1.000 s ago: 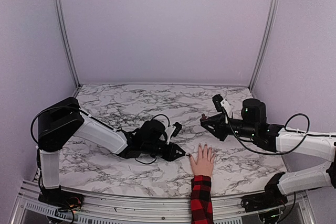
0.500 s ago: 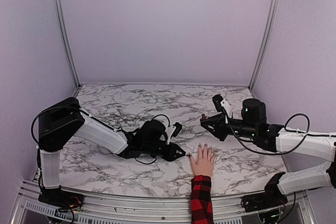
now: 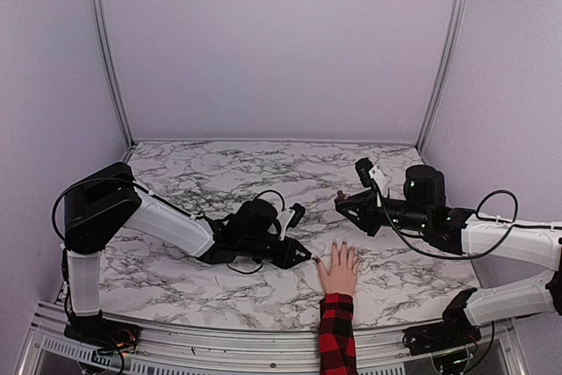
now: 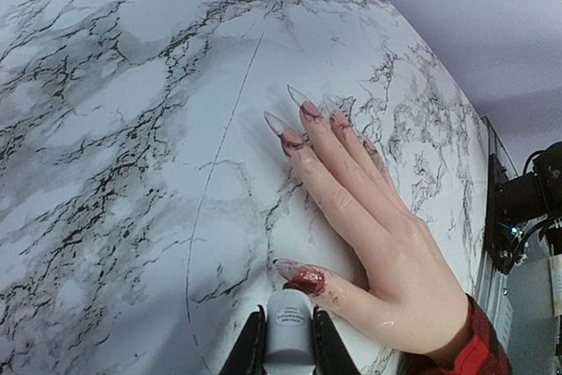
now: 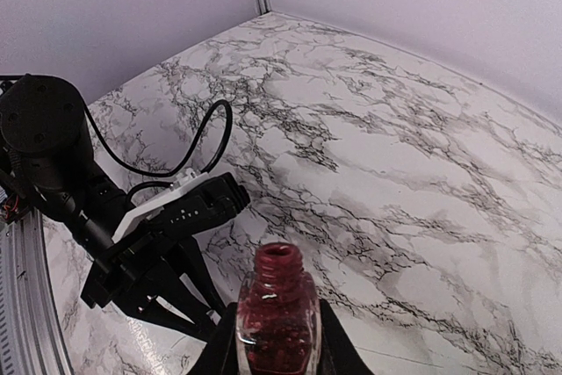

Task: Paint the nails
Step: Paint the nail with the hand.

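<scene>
**Nail paint: thumb in work, other four unconfirmed**

Top view: one hand [image 3: 339, 270] with a plaid sleeve [image 3: 336, 335] lies flat on the tabletop [image 3: 219, 173]. It is close to the near edge, right of centre, five fingers aimed at the far edge. The left gripper [image 3: 306, 258] sits low at the thumb side. The right gripper [image 3: 345, 203] hangs above the surface beyond the fingertips. Two arms. Polish is too small to read here.

Left wrist: jaws clamped on one white cap [image 4: 288, 335], presumably the brush. Its front end is at the thumb nail [image 4: 306, 280], which carries a red glitter blob. Of the nails [image 4: 295, 135] I count the thumb plus three long pointed ones, with a fourth blurred behind. Those show dark red near the base and clear tips; I can't tell whether they are coated.

Right wrist: jaws clamped on one polish bottle [image 5: 279, 313], upright, neck open, red glitter inside.

Judgement: thumb under way, up to four fingers possibly left.
</scene>
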